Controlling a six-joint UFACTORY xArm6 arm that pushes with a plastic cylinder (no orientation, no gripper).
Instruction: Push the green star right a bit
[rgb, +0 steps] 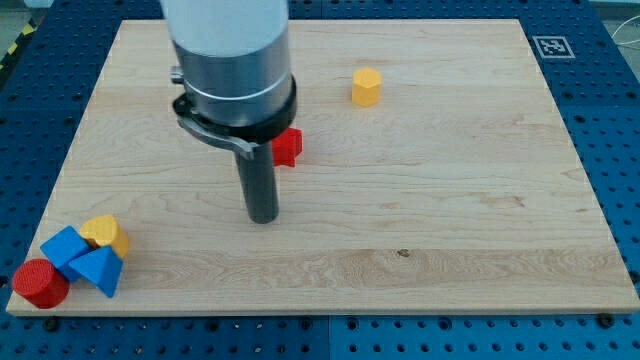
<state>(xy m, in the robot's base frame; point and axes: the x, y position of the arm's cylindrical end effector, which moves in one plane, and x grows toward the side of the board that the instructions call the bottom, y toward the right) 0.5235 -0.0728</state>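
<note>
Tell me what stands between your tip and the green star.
I cannot say: no green star shows in this view. My tip rests on bare board. The red block sits just up and to the view's right of it, partly behind my arm. The star may be hidden behind the arm.

Six blocks show on the bench (450, 240): two yellow, one hexagonal (367, 87) and one rounded (104, 234); two red, one partly hidden block (288, 146) and one cylinder (40, 283); two blue, one cube-like (64, 246) and one triangular (98, 270). One rod, my tip (263, 218).
</note>
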